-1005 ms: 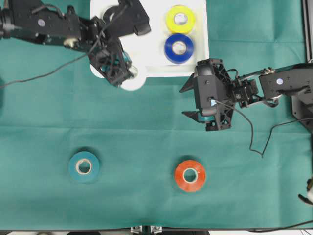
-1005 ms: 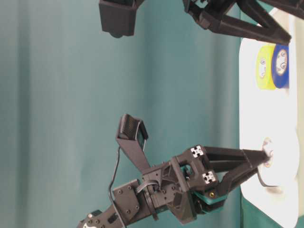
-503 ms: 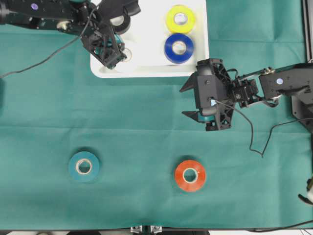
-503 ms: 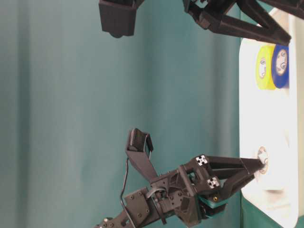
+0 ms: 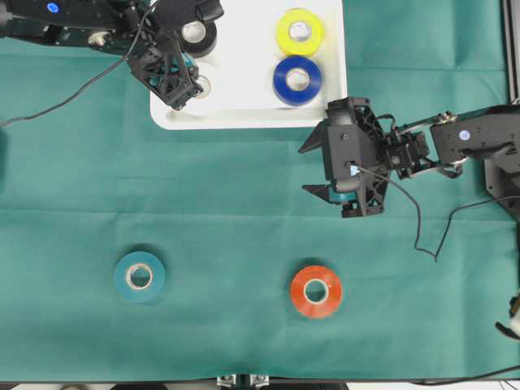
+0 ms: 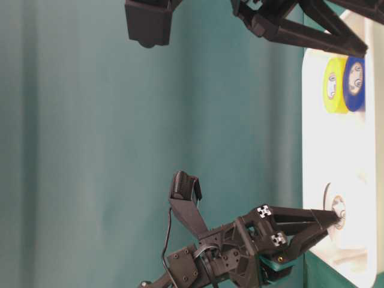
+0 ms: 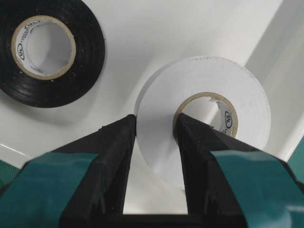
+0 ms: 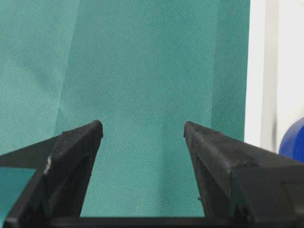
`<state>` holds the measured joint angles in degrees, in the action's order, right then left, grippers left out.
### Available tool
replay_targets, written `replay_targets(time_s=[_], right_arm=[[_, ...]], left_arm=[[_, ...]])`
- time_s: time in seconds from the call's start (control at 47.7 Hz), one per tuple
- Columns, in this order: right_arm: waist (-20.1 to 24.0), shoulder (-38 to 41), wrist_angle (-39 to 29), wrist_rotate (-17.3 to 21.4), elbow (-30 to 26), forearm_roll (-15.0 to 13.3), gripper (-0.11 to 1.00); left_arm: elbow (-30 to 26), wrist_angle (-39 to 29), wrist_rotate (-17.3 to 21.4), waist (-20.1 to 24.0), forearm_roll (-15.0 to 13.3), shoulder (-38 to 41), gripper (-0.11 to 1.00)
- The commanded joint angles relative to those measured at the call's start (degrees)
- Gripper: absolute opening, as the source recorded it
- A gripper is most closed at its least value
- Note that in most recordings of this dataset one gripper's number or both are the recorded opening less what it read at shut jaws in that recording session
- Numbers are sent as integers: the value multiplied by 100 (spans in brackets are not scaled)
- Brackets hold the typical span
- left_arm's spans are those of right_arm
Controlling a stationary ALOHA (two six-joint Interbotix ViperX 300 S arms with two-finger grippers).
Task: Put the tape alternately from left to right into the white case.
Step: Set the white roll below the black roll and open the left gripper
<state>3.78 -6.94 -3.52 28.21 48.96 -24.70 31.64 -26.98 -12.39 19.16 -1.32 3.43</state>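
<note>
My left gripper point(image 5: 191, 84) point(image 7: 156, 126) is shut on the white tape roll point(image 7: 223, 80), one finger in its core and one on its outer face. It holds the roll low over the left part of the white case point(image 5: 244, 57), next to the black roll point(image 5: 197, 34) point(image 7: 45, 50). The yellow roll point(image 5: 299, 31) and the blue roll point(image 5: 296, 80) lie in the case's right part. On the green cloth lie the teal roll point(image 5: 140, 277) and the orange-red roll point(image 5: 316, 292). My right gripper point(image 5: 307, 169) point(image 8: 142, 130) hangs open over bare cloth, just in front of the case, with nothing between its fingers.
A green cloth point(image 5: 227, 211) covers the whole table. Black cables trail from both arms, one across the cloth at the left point(image 5: 73, 93) and one at the right point(image 5: 418, 236). In the right wrist view the case rim point(image 8: 259, 71) and the blue roll's edge point(image 8: 294, 140) show at the right.
My left gripper has carried the white roll from the case's near rim farther into the case, toward the black roll. The right arm has not moved.
</note>
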Motion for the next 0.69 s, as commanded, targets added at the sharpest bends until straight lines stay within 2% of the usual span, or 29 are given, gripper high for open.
replay_targets(time_s=[0.0,0.314,0.356,0.461,0.545,0.67], right_arm=[[9,-123,44,9,-88,0,75],[18,-132,44,9,-62,0,75],[9,-132,44,9,-53,0,75],[9,-132,44,9,-53,0,75],[18,-123,44,9,-53,0,75],[9,-123,44,9,-53,-9,76]], left_arm=[[-88,44,0,0,0,-167,-3],[-62,264,44,-9,9,-211,-3],[-44,264,88,-18,9,-211,0],[-26,264,343,-88,9,-220,17],[-18,264,510,-97,9,-220,40],[-18,264,563,-97,0,-255,76]])
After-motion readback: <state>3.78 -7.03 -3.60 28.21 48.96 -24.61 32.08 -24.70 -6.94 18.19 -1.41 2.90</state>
